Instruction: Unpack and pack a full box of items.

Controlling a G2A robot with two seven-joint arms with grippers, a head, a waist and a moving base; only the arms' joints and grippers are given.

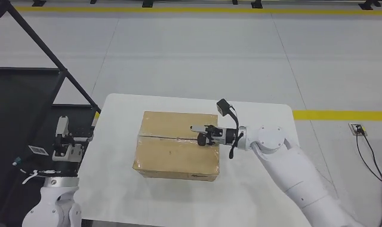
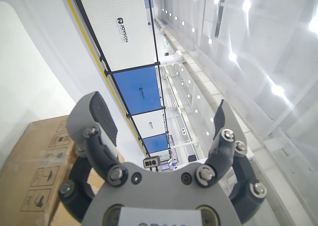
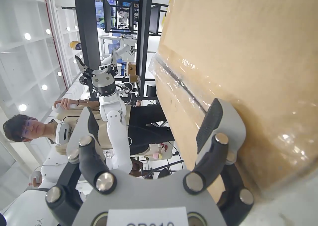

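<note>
A closed brown cardboard box (image 1: 176, 146) sits in the middle of the white table (image 1: 113, 185), its top seam sealed with clear tape (image 3: 178, 77). My right gripper (image 1: 200, 134) lies level over the box top near the right end of the seam. It is open (image 3: 151, 110), and one finger (image 3: 218, 117) is over the taped seam while the other stands in free air. My left gripper (image 1: 61, 126) is off the table's left edge, open (image 2: 159, 100) and empty, pointing upward. The box's printed side (image 2: 37, 157) shows beside it.
A black metal frame (image 1: 36, 95) stands left of the table, close to my left arm. Bare table surface runs around the box on every side. The table's front left part (image 1: 107, 203) is free.
</note>
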